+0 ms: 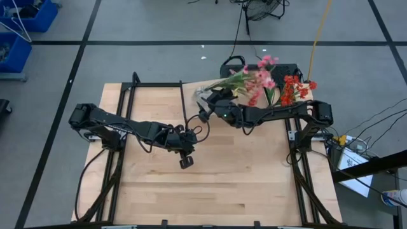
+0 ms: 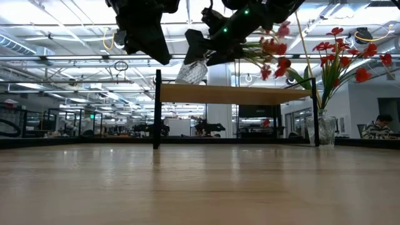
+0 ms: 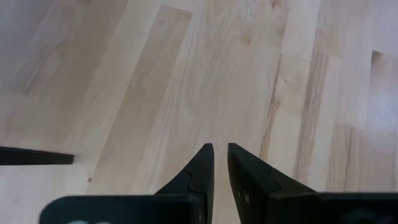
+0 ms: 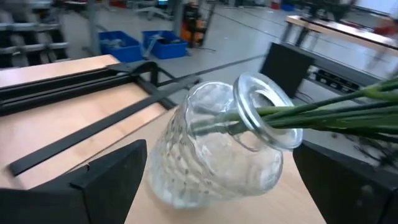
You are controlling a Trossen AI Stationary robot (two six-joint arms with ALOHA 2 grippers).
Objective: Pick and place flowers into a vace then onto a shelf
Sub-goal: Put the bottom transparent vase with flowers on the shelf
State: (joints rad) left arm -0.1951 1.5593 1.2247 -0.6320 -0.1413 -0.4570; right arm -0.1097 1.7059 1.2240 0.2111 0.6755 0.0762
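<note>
A clear glass vase (image 4: 217, 168) lies tilted on its belly on the light-wood shelf (image 2: 250, 94), mouth raised. The green stems of the flowers (image 4: 323, 112) stick out of the mouth, and their pink blossoms (image 1: 262, 75) spread toward the far right. My right gripper (image 4: 217, 146) is open, level with the vase, one finger on either side of its belly with bare shelf showing between. My left gripper (image 1: 186, 163) hangs shut over the middle of the table (image 3: 186, 81) with nothing in it.
A second glass vase (image 2: 325, 128) with red flowers (image 1: 296, 89) stands on the table by the shelf's right end. The shelf's black legs (image 2: 157, 109) stand at the far side. The near half of the tabletop (image 1: 222, 184) lies bare.
</note>
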